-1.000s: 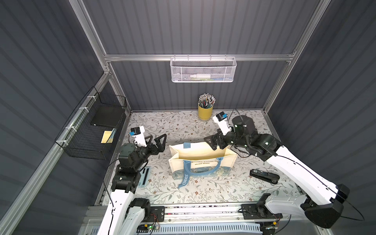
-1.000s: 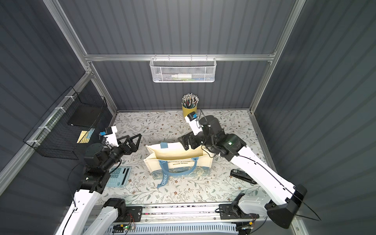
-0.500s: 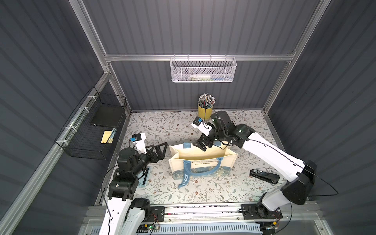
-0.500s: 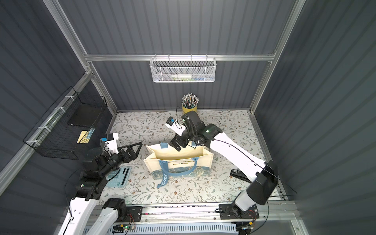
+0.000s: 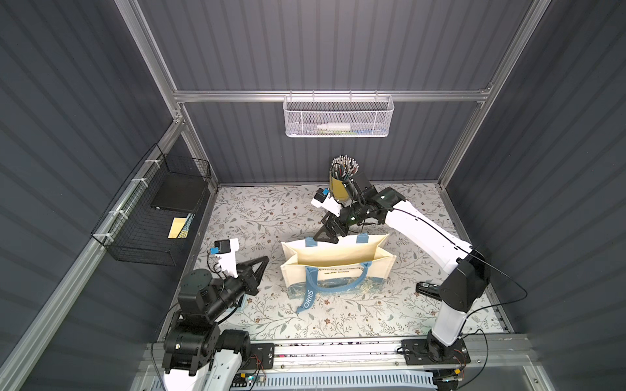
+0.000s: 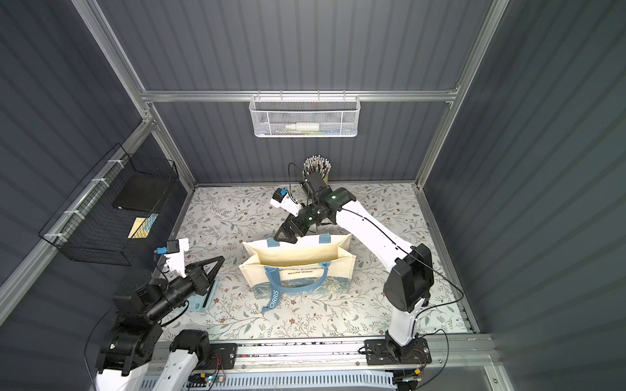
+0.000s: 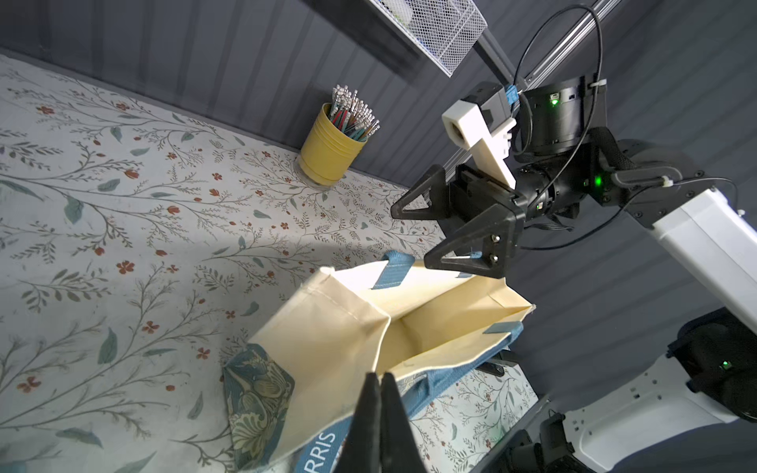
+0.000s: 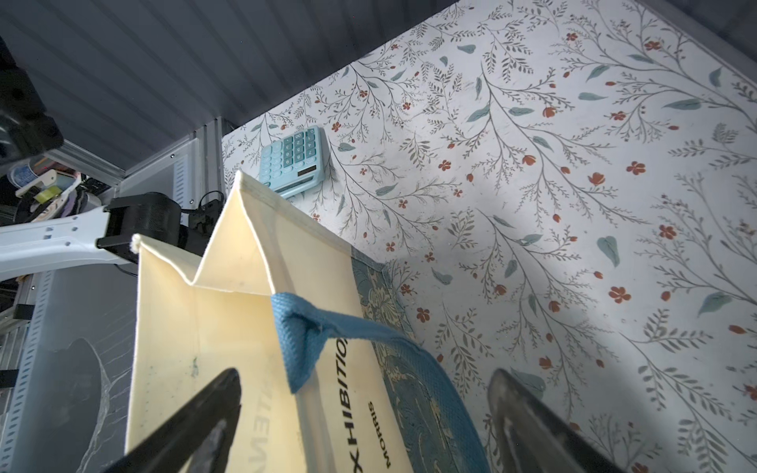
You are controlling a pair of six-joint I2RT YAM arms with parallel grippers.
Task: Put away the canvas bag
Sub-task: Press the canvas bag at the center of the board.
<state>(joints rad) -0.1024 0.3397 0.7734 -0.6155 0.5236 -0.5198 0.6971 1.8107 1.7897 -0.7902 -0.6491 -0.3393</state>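
Note:
The canvas bag point(image 5: 338, 270) point(image 6: 298, 267) stands upright and open in the middle of the floral table, its near blue handle hanging down the front. My right gripper point(image 5: 327, 237) point(image 6: 286, 237) point(image 7: 411, 236) point(image 8: 364, 374) is open above the far rim. In the right wrist view one finger lies over the bag's inside, the other over the table, and the far blue handle point(image 8: 327, 327) droops between them. My left gripper point(image 5: 266, 259) point(image 6: 222, 259) point(image 7: 379, 376) is shut on nothing, a little left of the bag point(image 7: 327, 340) point(image 8: 229, 327).
A yellow pencil cup point(image 5: 340, 188) stands at the back wall behind the right arm. A light-blue calculator point(image 8: 293, 161) lies under the left arm. A black device point(image 5: 428, 289) lies right of the bag. A black wire basket point(image 5: 152, 216) and a white mesh basket point(image 5: 338, 116) hang on the walls.
My left gripper has shut and drawn back a little. My right arm has lowered the open gripper and carried it leftward along the bag's far rim.

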